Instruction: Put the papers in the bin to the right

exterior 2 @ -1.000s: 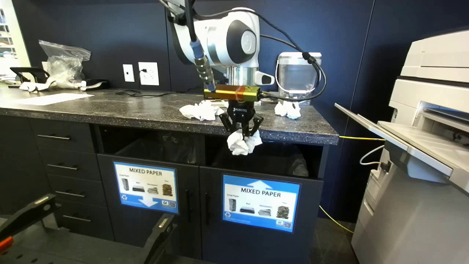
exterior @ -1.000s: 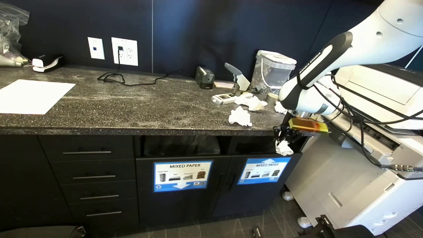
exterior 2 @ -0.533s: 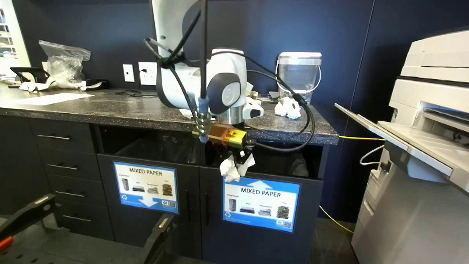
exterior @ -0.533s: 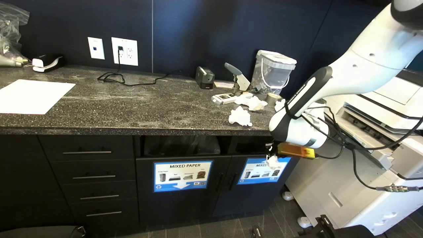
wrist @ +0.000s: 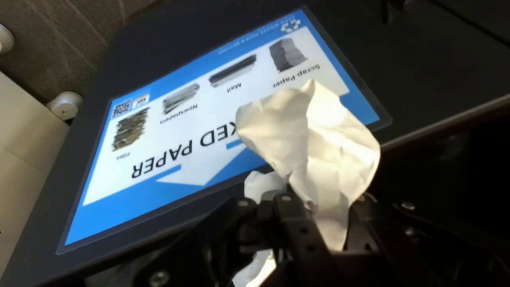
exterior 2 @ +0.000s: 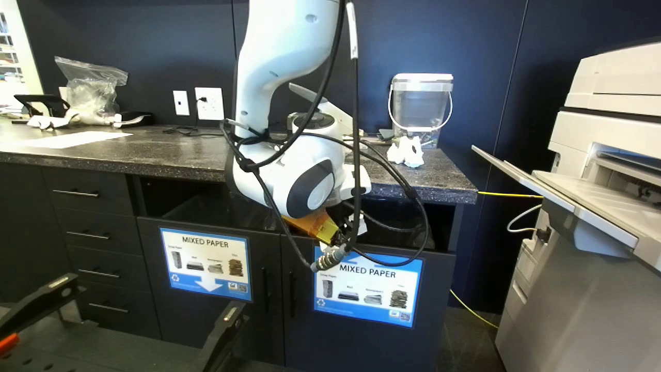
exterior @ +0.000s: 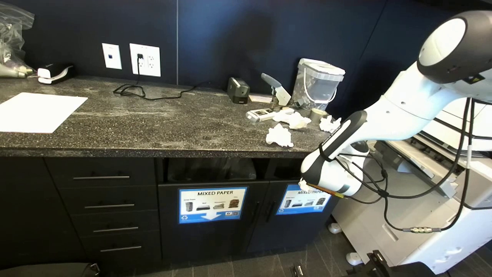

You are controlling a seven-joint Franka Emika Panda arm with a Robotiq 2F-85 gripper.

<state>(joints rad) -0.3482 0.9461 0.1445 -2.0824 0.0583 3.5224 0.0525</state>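
Note:
My gripper (wrist: 323, 198) is shut on a crumpled white paper wad (wrist: 330, 147), which sticks out past both fingers. The wad also shows partly in both exterior views (exterior: 304, 186) (exterior 2: 361, 226); wrist and cables hide most of the gripper there. The right MIXED PAPER bin opening (exterior 2: 390, 209) is a dark gap under the counter; its inside is mostly hidden. The wad is at the top edge of that cabinet door. Two wads (exterior: 279, 135) (exterior: 294, 119) and a third (exterior: 329, 124) lie on the counter. A pale lidded pail (exterior: 316, 82) stands behind them.
The counter's front edge (exterior 2: 434, 191) overhangs the opening, close to the wrist. A big white machine (exterior 2: 563, 289) stands to the right. A stapler (exterior: 276, 90), tape roll (exterior: 317, 114) and pencil sharpener (exterior: 238, 90) stand on the counter. Loose cables hang around the wrist (exterior 2: 413, 196).
The arm has come down from counter-edge height to the top of the right cabinet door, and the wrist has tilted toward the cabinet. The wad stays held. The counter wads have not moved.

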